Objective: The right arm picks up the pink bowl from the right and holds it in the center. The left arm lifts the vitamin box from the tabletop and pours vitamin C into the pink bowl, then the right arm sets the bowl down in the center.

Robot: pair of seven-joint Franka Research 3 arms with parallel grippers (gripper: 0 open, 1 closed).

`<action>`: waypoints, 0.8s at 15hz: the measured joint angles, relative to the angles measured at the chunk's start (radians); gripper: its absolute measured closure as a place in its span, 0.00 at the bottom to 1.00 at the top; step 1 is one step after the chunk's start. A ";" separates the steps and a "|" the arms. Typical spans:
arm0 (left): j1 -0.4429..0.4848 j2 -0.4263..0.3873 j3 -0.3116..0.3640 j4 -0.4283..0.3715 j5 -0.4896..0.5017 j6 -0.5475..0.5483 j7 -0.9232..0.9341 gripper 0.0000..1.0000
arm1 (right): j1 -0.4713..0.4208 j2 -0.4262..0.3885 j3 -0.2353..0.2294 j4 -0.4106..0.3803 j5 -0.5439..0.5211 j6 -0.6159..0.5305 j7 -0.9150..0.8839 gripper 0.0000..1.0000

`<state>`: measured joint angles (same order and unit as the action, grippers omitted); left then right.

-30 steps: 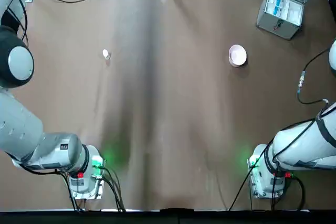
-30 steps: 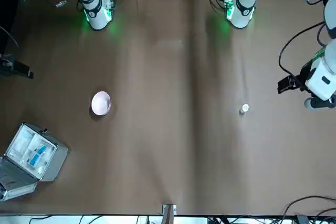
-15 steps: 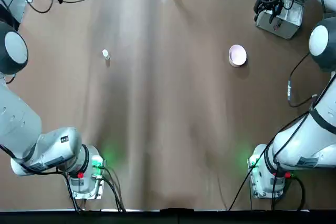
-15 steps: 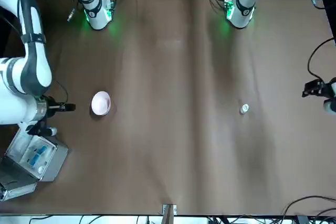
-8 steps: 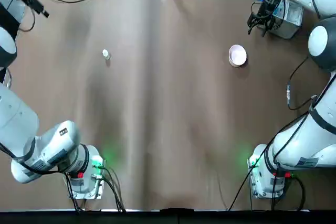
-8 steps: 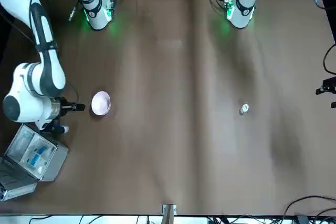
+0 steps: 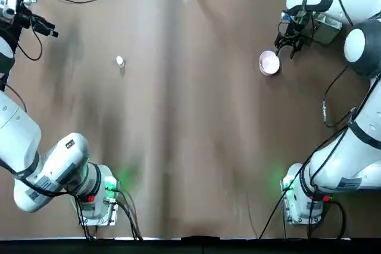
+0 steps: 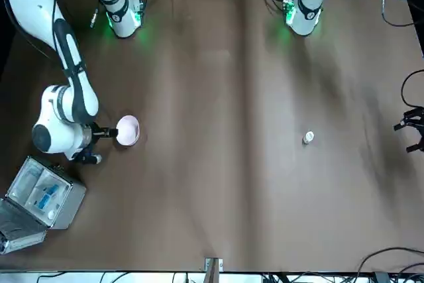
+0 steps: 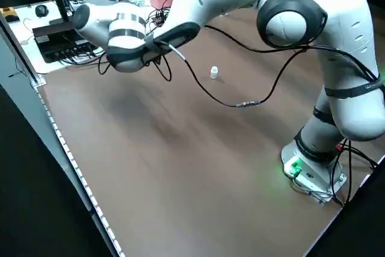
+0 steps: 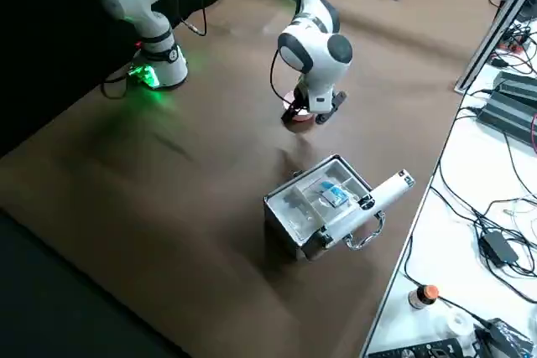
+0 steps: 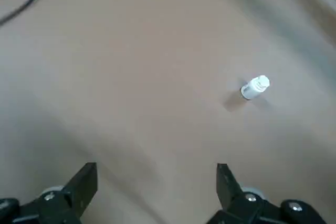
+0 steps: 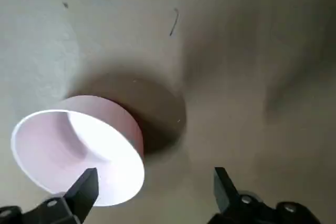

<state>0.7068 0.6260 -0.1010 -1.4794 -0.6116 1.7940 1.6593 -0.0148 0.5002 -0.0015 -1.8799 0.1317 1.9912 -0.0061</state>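
The right hand, its fingers apart, is over the far right part of the tabletop beside the pink bowl, while the left hand, fingers also apart, hangs by the far left corner, with the white bottle standing toward the far left.
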 joint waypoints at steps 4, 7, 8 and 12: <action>0.000 0.055 -0.001 0.001 -0.102 -0.056 0.259 0.00 | 0.002 0.032 0.000 -0.001 0.000 0.004 0.000 0.15; 0.000 0.096 -0.006 0.002 -0.126 -0.137 0.314 0.00 | 0.002 0.037 0.000 -0.002 0.001 -0.001 0.000 0.28; 0.000 0.106 -0.012 0.001 -0.137 -0.163 0.342 0.00 | 0.002 0.039 0.000 -0.002 0.001 -0.003 0.000 0.29; -0.002 0.178 -0.039 -0.012 -0.153 -0.205 0.555 0.00 | 0.013 0.046 0.000 -0.002 0.001 -0.012 0.001 0.47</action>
<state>0.7050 0.8039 -0.1402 -1.4911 -0.7651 1.5891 2.2146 -0.0021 0.5463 -0.0015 -1.8816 0.1330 1.9795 -0.0052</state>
